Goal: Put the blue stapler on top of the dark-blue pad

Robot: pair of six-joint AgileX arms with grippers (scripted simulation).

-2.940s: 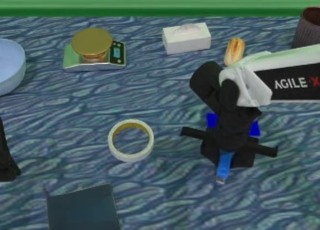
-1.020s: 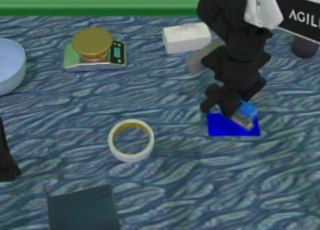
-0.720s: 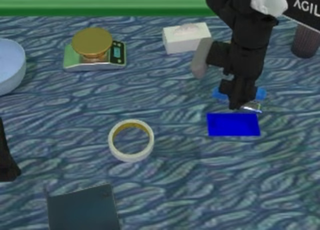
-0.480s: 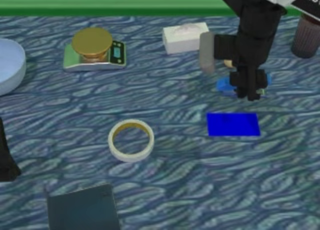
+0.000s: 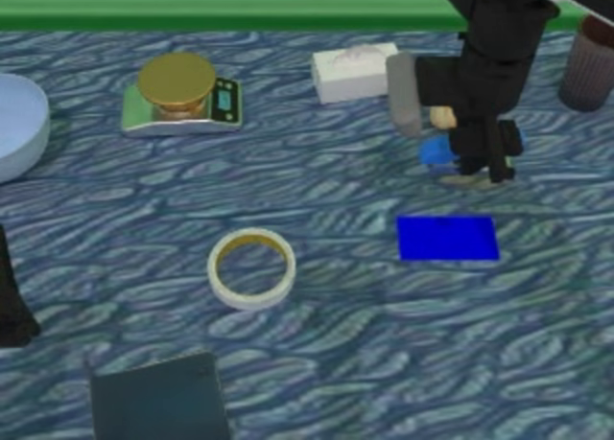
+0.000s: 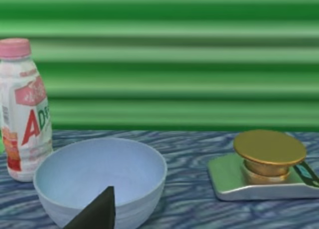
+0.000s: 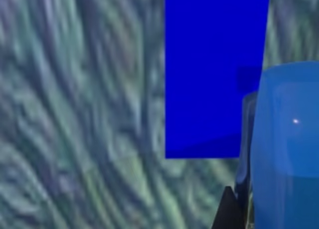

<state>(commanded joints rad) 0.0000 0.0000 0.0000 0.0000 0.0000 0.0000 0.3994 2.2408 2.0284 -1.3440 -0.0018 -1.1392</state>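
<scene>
Lifted and swung away, my right gripper (image 5: 484,167) has carried the blue stapler (image 5: 436,150) past the dark-blue pad (image 5: 448,238), which lies bare on the counter (image 5: 317,191) just below the fingers. They are closed around the stapler, holding it crosswise in the air, I judge to line it up before lowering. My left gripper (image 6: 94,216) sits parked by the bowl (image 6: 99,181); I cannot tell its opening.

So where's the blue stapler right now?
The blue stapler is held up in the right gripper, on the top view's right side, just behind the dark-blue pad and not on it.
</scene>
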